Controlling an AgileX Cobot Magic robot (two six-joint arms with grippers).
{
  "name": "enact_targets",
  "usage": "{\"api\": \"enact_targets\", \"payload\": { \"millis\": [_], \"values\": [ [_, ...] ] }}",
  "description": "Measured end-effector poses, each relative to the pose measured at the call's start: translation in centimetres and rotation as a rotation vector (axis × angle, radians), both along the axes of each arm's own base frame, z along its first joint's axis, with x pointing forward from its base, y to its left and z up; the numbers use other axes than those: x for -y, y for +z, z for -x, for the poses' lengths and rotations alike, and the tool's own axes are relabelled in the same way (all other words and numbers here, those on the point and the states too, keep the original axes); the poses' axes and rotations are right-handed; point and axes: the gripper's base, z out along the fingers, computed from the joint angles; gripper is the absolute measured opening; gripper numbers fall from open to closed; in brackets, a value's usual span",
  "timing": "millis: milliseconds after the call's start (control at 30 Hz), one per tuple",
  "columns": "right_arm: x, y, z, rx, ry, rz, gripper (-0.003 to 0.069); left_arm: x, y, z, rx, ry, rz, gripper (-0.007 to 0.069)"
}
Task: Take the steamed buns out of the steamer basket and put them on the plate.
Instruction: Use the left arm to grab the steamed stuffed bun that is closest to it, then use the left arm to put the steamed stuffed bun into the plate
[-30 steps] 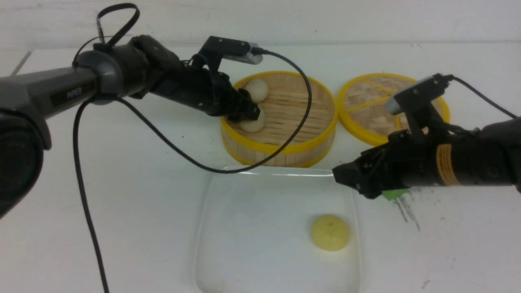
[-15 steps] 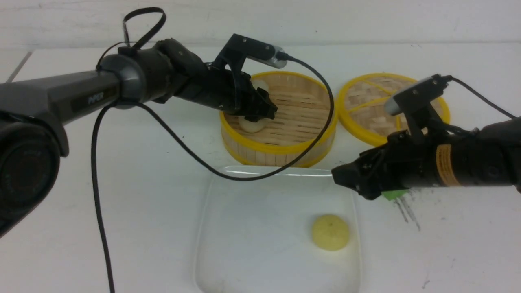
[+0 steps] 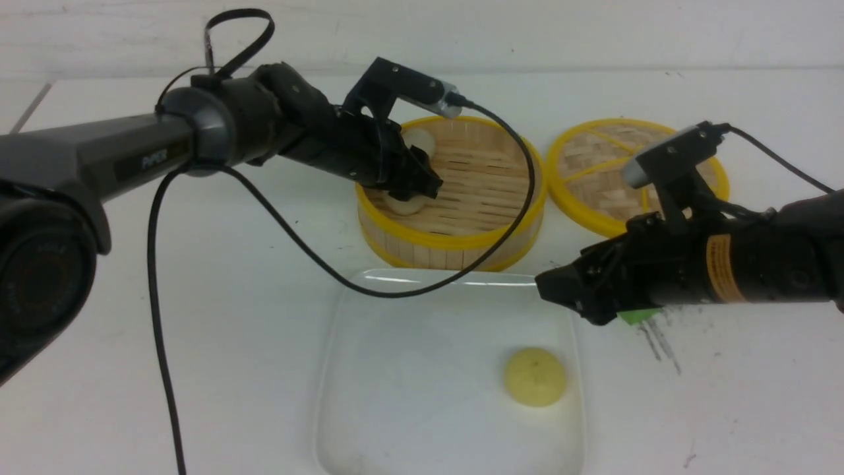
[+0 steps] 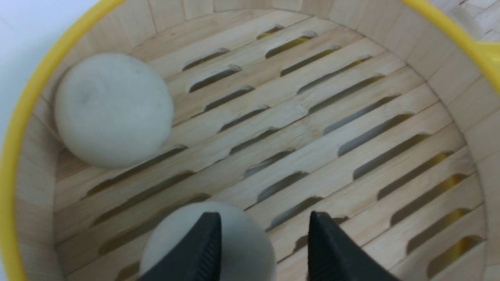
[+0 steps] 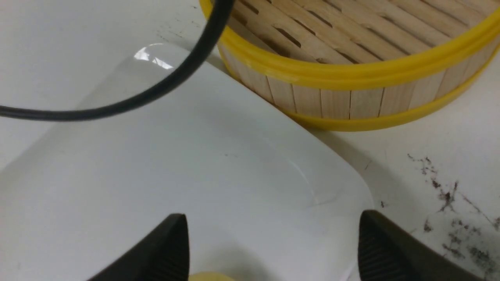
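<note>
Down inside the steamer basket with the left fingers, parted and not yet gripping: one across the top of the nearer white bun, the other off to its side, with bare basket floor showing in between. Off-centre, then. Probably calls for a small sideways shift toward the bun before closing, so as to straddle it. Round, so no long axis to line up with. Leaves the second white bun untouched against the basket wall, apart from the first.

By nearness, a job for the left arm. Holds the right fingers spread wide and empty over the far right corner of the plate, near the yellow bun already lying toward its right edge.

Short carry: plate just beside the basket on the white counter, with plenty of bare plate left of the yellow bun. Worth minding the black cable drooping across the plate's far rim, right in the likely path.
</note>
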Motion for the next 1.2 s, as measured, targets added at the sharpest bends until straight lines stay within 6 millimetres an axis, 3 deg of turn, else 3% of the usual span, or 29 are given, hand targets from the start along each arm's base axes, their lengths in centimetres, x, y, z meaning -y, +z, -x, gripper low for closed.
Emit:
{"api": "enact_targets", "payload": {
  "millis": [167,300,367,433,733,967,1200],
  "values": [
    [0.0,0.0,0.0,0.0,0.0,0.0,0.0556,-0.2,-0.1,-0.1,0.004,0.006,-0.031,0.0307],
    [0.0,0.0,0.0,0.0,0.0,0.0,0.0556,-0.4,-0.3,-0.1,0.0,0.014,-0.059,0.0186],
    [0.0,0.0,0.0,0.0,0.001,-0.001,0.0555,-0.6,-0.3,-0.1,0.0,0.015,-0.08,0.0068],
    [0.0,0.0,0.0,0.0,0.001,-0.001,0.0549,-0.6,-0.4,-0.1,0.0,0.017,-0.087,0.0022],
    [0.0,0.0,0.0,0.0,0.001,-0.001,0.0492,-0.7,0.5,0.1,0.006,0.02,-0.081,0.0012],
    [0.0,0.0,0.0,0.0,-0.001,0.0,0.0486,-0.9,5.4,1.4,0.054,-0.013,-0.06,0.0012],
    [0.0,0.0,0.0,0.0,-0.001,0.0,0.0486,-1.2,8.5,3.5,-0.026,-0.049,-0.052,0.0012]
  ]
}}
